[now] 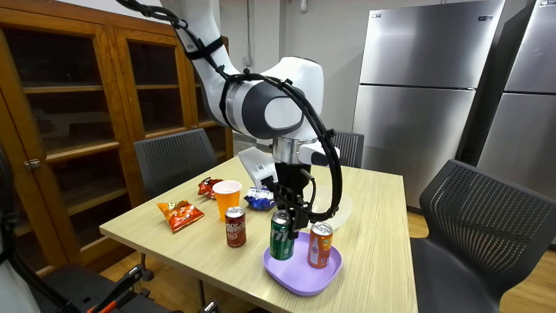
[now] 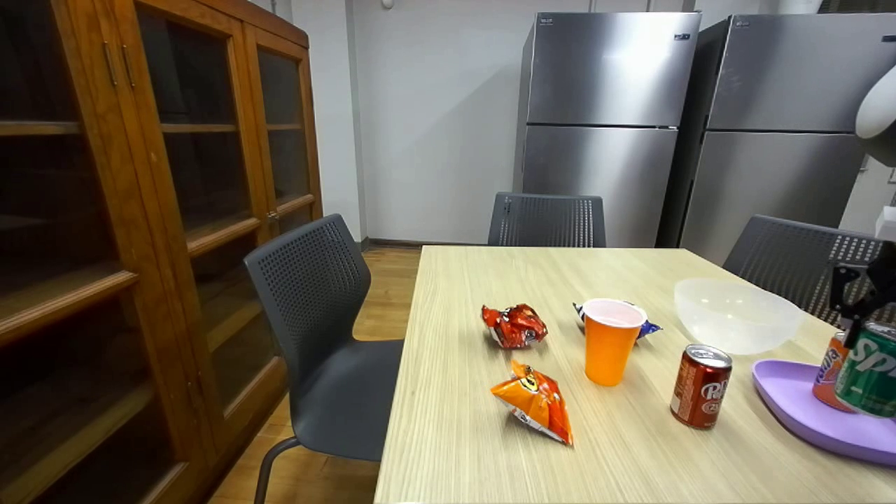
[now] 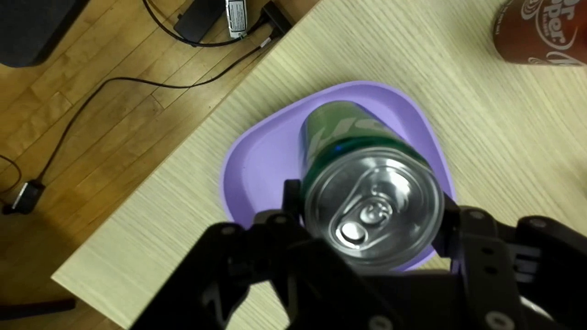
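Observation:
A green Sprite can is held by my gripper, with a black finger pressed to each side near its silver lid in the wrist view. The can is over the purple tray in both exterior views and leans a little in an exterior view. Whether its base touches the tray cannot be told. Beside it on the tray stands an orange can, upright; the wrist view hides it. A brown Dr Pepper can stands on the table off the tray.
On the table are an orange cup, an orange snack bag, a red bag, a blue bag and a translucent bowl. Dark chairs surround it. The tray lies near a table corner.

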`<state>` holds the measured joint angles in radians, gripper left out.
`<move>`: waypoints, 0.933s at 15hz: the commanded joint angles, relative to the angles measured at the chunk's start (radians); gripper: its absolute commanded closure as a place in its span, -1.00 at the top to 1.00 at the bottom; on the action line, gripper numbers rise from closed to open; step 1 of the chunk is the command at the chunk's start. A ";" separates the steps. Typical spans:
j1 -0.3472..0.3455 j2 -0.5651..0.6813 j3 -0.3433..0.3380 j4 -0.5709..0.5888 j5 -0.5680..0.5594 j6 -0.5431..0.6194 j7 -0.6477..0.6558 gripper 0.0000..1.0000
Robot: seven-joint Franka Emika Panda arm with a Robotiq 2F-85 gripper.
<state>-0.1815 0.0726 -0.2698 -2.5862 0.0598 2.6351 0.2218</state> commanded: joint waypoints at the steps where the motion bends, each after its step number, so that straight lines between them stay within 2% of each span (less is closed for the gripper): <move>1: -0.027 -0.026 -0.011 -0.016 -0.034 0.012 0.026 -0.23; 14: -0.039 0.058 -0.020 0.047 -0.012 0.012 0.014 -0.23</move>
<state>-0.2120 0.1079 -0.2971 -2.5730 0.0535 2.6446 0.2219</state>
